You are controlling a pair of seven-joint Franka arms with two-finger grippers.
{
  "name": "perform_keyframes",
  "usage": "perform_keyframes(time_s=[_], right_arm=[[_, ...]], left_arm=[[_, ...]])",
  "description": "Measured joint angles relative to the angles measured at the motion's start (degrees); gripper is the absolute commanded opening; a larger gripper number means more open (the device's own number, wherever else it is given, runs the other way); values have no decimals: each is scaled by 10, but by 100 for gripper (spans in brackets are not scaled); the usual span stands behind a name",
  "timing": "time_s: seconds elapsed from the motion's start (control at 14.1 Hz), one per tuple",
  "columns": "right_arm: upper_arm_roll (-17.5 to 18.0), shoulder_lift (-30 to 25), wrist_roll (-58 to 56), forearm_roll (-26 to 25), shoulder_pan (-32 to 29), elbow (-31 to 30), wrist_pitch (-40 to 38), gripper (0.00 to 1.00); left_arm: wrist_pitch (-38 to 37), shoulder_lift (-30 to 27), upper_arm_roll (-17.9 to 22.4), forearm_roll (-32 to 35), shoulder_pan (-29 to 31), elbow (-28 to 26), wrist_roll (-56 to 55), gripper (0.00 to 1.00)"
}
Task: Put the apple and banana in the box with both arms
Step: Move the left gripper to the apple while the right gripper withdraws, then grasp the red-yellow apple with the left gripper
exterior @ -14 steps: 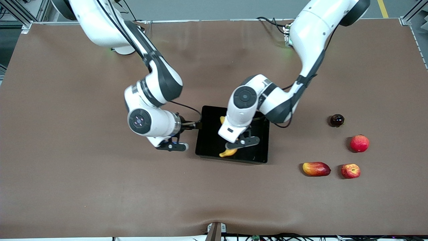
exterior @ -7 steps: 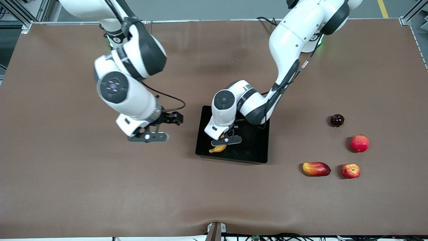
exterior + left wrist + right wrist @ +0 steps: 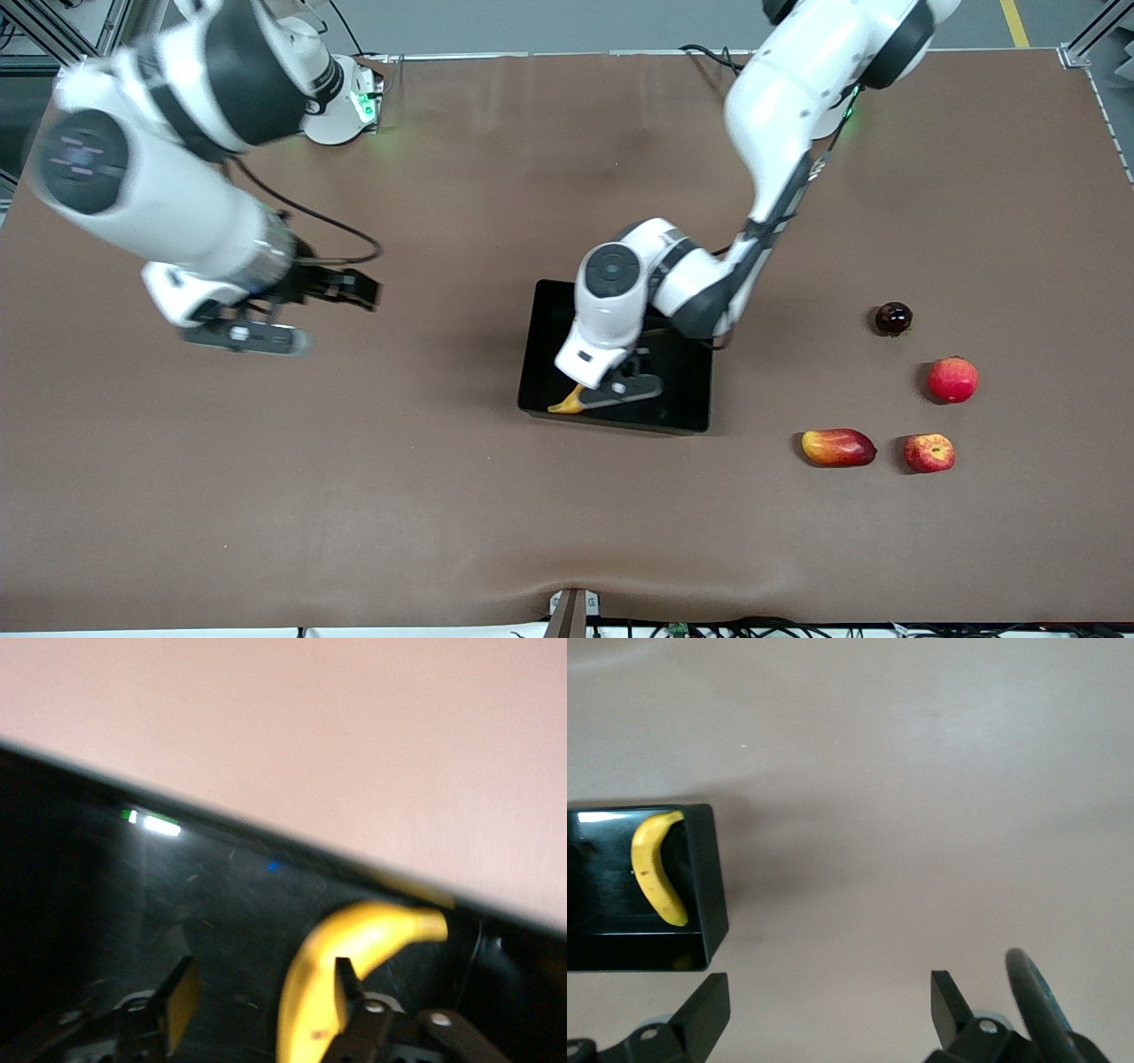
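The yellow banana (image 3: 565,406) lies in the black box (image 3: 684,394), with only its tip showing from under the left wrist. My left gripper (image 3: 595,390) is above the box. In the left wrist view its jaws (image 3: 264,967) stand wide apart, and the banana (image 3: 372,939) lies on the box floor (image 3: 133,904) below them. My right gripper (image 3: 350,291) is open and empty over bare table toward the right arm's end; its view (image 3: 830,979) shows the banana (image 3: 656,873) in the box (image 3: 709,877). The apple (image 3: 928,453) sits toward the left arm's end.
Beside the apple lie a long red-yellow fruit (image 3: 838,447), a plain pinkish-red round fruit (image 3: 952,379) and a dark round fruit (image 3: 893,318), all on the brown table between the box and the left arm's end.
My right arm has swung up and away from the box toward its own end of the table. My left gripper and the banana have shifted toward the right arm's side.
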Motion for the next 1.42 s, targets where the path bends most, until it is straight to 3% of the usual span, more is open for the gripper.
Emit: perform_keyframes(time_s=[0.21,0.36,0.78,1.07,1.28,1.42], right_arm=[[-11,-13,-16,-24,-18,53,-69,100],[-14,-19,-98,-33,-41,62,-93,100],[-43,-39,-328,-48,-121,48,-93,100],[-43,-112,-345,-52,-133,-88,11,100],[-43,-180,-348,-52,-134,-206,71,100],[-43,-202,-371,-53,-135,-242,85,100]], left_arm=[[-68,-75,-3,0,71,-2,49,100],[-88,-96,-2,0,128,-17,145,100],[-42,-73,-1,1,319,-62,431,100],[17,-35,-2,1,393,-75,511,100],[35,-8,-1,1,409,-77,518,100],[49,9,4,1,410,-78,527,100]])
